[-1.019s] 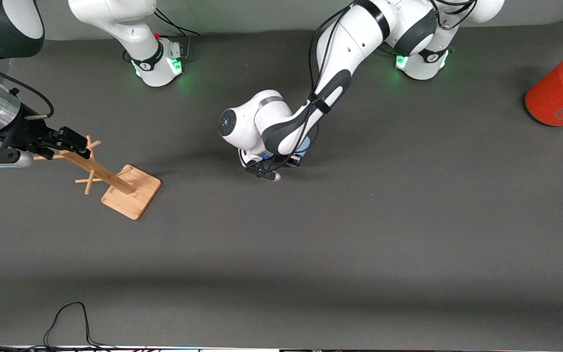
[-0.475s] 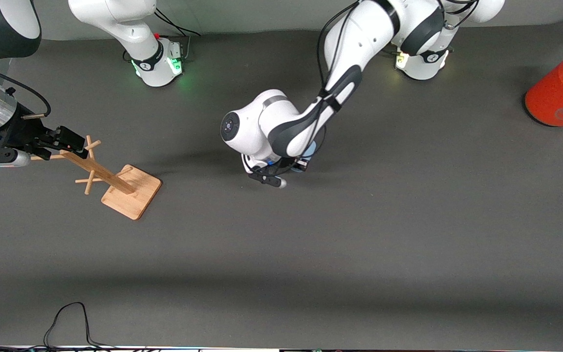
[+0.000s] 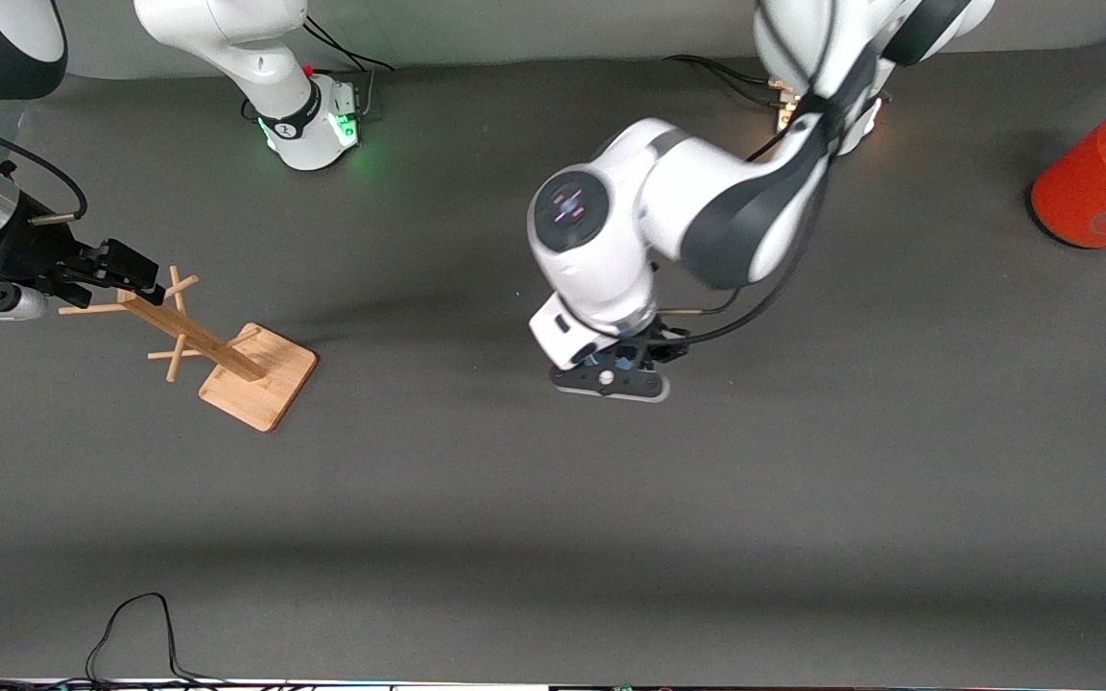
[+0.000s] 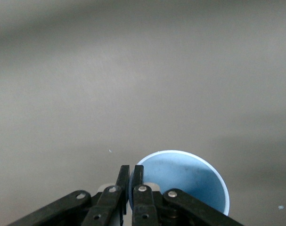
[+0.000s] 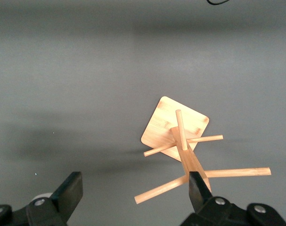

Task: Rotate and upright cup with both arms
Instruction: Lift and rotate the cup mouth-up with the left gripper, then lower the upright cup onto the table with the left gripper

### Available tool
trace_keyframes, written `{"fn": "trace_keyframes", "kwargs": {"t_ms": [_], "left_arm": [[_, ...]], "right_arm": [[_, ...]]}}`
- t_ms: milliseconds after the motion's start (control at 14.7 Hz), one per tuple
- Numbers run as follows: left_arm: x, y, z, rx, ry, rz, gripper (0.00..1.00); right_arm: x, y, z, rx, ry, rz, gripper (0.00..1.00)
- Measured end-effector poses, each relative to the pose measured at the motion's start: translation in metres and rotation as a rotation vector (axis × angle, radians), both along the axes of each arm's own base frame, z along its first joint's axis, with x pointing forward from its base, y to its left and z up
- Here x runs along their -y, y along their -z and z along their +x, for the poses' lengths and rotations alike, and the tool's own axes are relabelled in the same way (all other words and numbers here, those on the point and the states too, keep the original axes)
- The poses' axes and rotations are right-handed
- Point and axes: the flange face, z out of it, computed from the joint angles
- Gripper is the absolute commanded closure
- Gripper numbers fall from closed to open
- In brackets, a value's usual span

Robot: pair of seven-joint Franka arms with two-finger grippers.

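left gripper point(image 3: 622, 369) up in the air over the middle of the dark table point(image 3: 803, 499), hanging from the left arm point(image 3: 707, 206) that reaches in from its base near the orange can's end. fingers point(image 4: 135, 181) pinched together on the rim of the light-blue cup point(image 4: 183, 181), one inside the wall and one outside, as seen in the left wrist view. cup mouth turned toward that wrist camera, darker blue inside showing, pale rim forming a near-full circle. cup carried clear of the table, nothing but bare grey surface under it in that view. in the front view cup almost wholly hidden under the wrist, only a speck of blue between the black fingers.

right gripper point(image 3: 121, 271) waiting over the wooden peg rack point(image 3: 217, 350) toward the right arm's end of the table, fingers spread wide with nothing between them. in the right wrist view one finger point(image 5: 69, 193) well apart from the rack's central post point(image 5: 187, 155), the other close against the post's top. rack standing upright on its square base, pegs sticking out sideways.

orange can point(image 3: 1100, 182) with silver top standing at the table's edge toward the left arm's end, well apart from both grippers. black cable point(image 3: 131, 633) looped at the table's near edge
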Motion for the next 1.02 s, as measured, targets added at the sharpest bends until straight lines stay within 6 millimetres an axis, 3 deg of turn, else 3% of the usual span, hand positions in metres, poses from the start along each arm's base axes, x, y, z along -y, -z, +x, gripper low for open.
{"fn": "trace_keyframes", "kwargs": {"t_ms": [204, 408, 611, 1019], "left_arm": [[-0.034, -0.034, 0.006, 0.070, -0.032, -0.115, 1.00], [-0.062, -0.036, -0.008, 0.176, -0.026, -0.182, 1.00], [-0.074, 0.006, -0.038, 0.261, -0.042, -0.252, 1.00], [-0.074, 0.142, -0.080, 0.448, -0.060, -0.273, 1.00]], "right_arm": [[0.000, -0.002, -0.002, -0.015, -0.001, 0.000, 0.00], [0.000, 0.000, -0.002, -0.025, -0.001, -0.001, 0.00], [0.000, 0.003, -0.001, -0.031, -0.001, -0.001, 0.00], [-0.003, 0.005, 0.000, -0.035, -0.006, -0.002, 0.00]]}}
